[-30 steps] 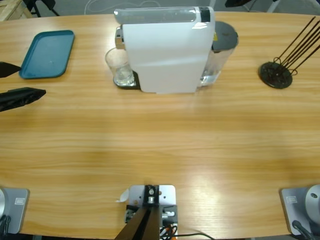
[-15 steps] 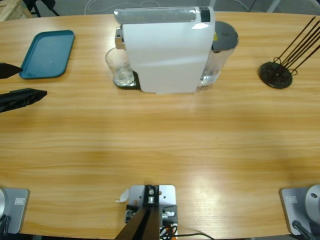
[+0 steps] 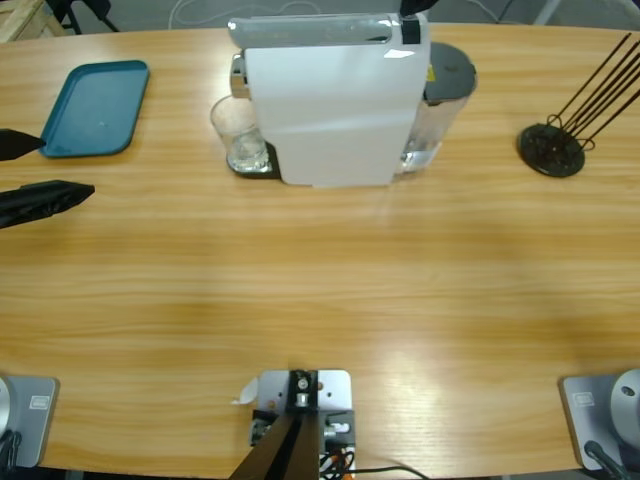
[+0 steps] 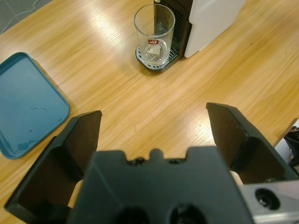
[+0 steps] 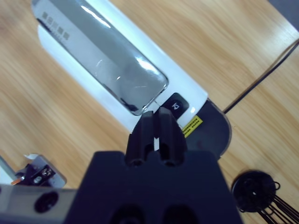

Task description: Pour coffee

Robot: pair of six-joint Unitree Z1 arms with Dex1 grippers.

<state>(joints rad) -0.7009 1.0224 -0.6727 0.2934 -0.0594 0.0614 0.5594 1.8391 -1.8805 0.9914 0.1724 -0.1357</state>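
A small clear glass tumbler (image 3: 240, 135) (image 4: 154, 33) stands upright on the drip grate of the white coffee machine (image 3: 330, 100) (image 5: 117, 79). No dark coffee shows in it; its bottom looks clear. My left gripper (image 3: 48, 170) (image 4: 154, 116) is open at the table's left edge, well short of the tumbler, with nothing between its jaws. My right gripper (image 5: 157, 117) is shut and empty. It hangs over the machine's top, close to the black button (image 5: 175, 105), and shows only as a black tip (image 3: 413, 7) at the top edge of the high view.
A teal tray (image 3: 97, 108) (image 4: 25, 109) lies at the far left, beside the left gripper. The machine's grey water tank (image 3: 448, 75) sits on its right side. A black stand with thin rods (image 3: 552, 148) is at the far right. A dark cable (image 5: 257, 81) runs behind the machine.
The left gripper has not moved. The right gripper's black tip has moved left along the top edge to over the machine's button end.
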